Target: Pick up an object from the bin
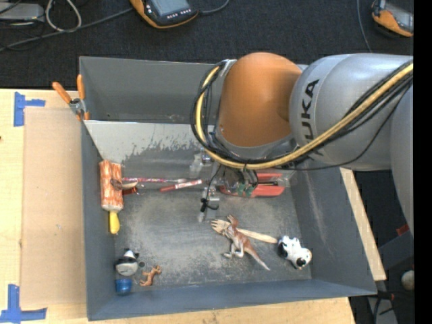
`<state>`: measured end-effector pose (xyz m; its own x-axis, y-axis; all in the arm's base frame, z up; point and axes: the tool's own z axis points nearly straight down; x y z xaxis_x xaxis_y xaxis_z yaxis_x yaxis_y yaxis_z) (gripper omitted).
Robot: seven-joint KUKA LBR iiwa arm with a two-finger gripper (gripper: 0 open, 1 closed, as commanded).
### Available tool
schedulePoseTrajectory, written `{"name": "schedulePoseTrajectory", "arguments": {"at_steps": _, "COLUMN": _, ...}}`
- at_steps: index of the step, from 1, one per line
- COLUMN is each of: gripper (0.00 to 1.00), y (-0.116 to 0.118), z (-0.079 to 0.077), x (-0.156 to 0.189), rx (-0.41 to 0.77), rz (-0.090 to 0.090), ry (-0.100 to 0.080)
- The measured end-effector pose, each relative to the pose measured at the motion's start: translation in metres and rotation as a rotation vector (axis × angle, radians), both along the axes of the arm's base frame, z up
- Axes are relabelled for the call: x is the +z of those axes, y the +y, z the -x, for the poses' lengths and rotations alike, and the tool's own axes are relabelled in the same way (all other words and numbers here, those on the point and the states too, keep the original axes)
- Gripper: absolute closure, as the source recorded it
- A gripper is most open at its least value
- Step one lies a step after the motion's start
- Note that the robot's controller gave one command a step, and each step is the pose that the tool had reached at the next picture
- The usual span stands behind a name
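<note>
**A:** Camera view first: what lies nearest the gripper (205,206)?

**B:** A toy kangaroo (239,238). It is hard plastic, tan with brown markings and thin spiky limbs. It lies on the scuffed grey metal floor of the bin (175,265), just below the gripper in the picture and apart from it.

**A:** Which way does it run?

**B:** Its long axis goes slantwise across the bin, upper left to lower right. Its head is the upper left end, the one closest to the gripper, and a slim tail points to the lower right.

**A:** And on the other side?

**B:** A roller. It has a coppery cylindrical head by the left wall, and its short yellow handle points down in the picture.

**A:** Is the grip released or clenched?

**B:** I cannot tell. The gripper hangs over bare floor between the thin reddish sticks and the kangaroo's head.

**A:** Anything further right?

**B:** A rounded black-and-white animal figure (295,252), past the tail.
</note>
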<state>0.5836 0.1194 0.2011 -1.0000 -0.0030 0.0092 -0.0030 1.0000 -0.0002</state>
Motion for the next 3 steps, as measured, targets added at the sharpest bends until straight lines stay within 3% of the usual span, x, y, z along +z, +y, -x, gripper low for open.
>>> {"name": "schedulePoseTrajectory", "arguments": {"at_steps": 1, "gripper": 0.00, "y": -0.001, "z": -0.002, "x": 0.005, "rx": -0.003, "rz": -0.001, "ry": -0.008}}
{"name": "schedulePoseTrajectory", "arguments": {"at_steps": 2, "gripper": 0.00, "y": -0.039, "z": 0.015, "x": -0.005, "rx": 0.014, "rz": -0.001, "ry": -0.004}}
{"name": "schedulePoseTrajectory", "arguments": {"at_steps": 3, "gripper": 0.00, "y": -0.058, "z": 0.019, "x": -0.007, "rx": 0.016, "rz": 0.000, "ry": -0.002}}
